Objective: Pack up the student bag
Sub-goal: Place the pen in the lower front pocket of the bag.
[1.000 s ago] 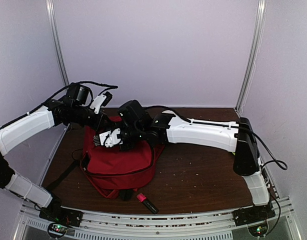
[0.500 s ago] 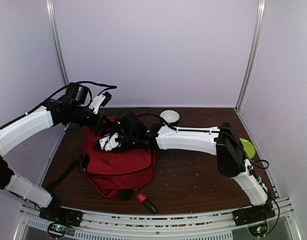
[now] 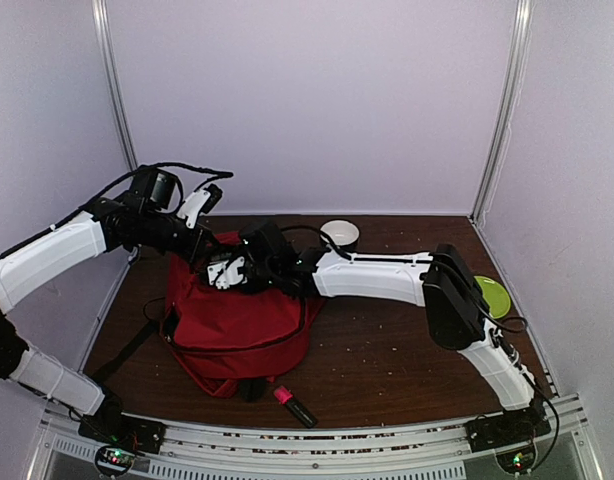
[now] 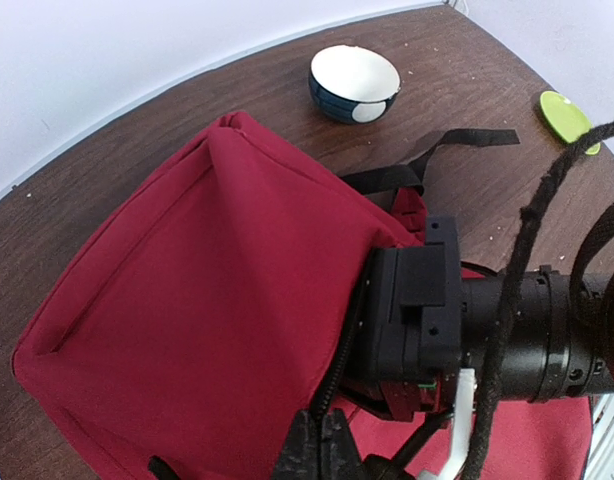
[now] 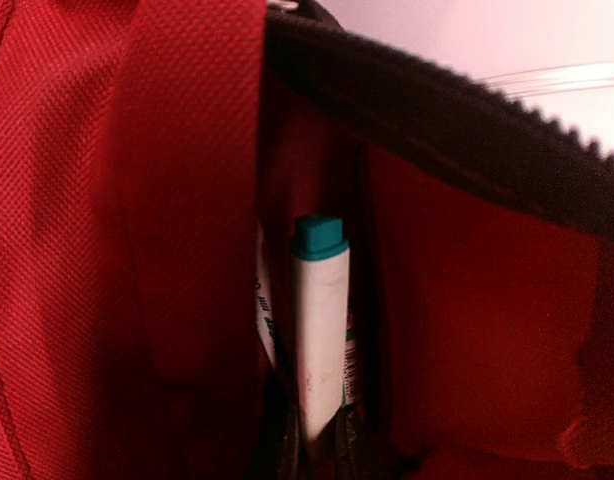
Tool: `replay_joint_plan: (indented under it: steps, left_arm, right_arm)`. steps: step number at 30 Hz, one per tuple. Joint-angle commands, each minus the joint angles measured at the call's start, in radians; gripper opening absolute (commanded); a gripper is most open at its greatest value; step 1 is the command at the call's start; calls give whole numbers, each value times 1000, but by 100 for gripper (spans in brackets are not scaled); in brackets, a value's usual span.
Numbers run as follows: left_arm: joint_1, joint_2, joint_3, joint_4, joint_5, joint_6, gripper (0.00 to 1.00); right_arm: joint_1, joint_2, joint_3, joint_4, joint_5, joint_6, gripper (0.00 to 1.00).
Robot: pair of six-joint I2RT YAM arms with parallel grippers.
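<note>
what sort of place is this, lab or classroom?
Probably a lab robot cell: bare pale walls with metal frame posts, a mounting rail along the table edge, staged props like the red backpack and teal-capped marker.

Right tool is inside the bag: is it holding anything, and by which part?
The right tool pinches a white teal-capped marker by its lower end, inside the student bag.

- The right gripper [image 3: 225, 270], with its marker [image 5: 320, 330], has been shifted towards the bag's [image 3: 242, 325] far end.
- The right elbow [image 3: 445, 298] has been drawn leftward, and a bowl [image 3: 339, 234] and a plate [image 3: 494, 296] have been uncovered.
</note>
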Motion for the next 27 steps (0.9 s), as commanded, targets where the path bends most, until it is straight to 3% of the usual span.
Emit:
replay_joint_plan:
  steps: [1,7,9,11,22,27]
  left_arm:
    - [2,-27,32,13,42,11,0]
    - [2,-23,37,11,58,11,0]
    - [2,-24,37,11,57,10,0]
    - [2,-26,38,10,54,11,0]
    - [2,-23,38,16,35,13,0]
    - [2,-20,33,20,26,16,0]
  right_arm:
    - [-15,-44,-26,76,58,59,13]
    - [-11,81,139,43,157,68,23]
    - [-12,107,172,50,179,59,41]
    - [-11,100,164,26,162,57,50]
    - [17,-213,-237,30,28,97,53]
    - [32,-328,-303,-53,-13,146,54]
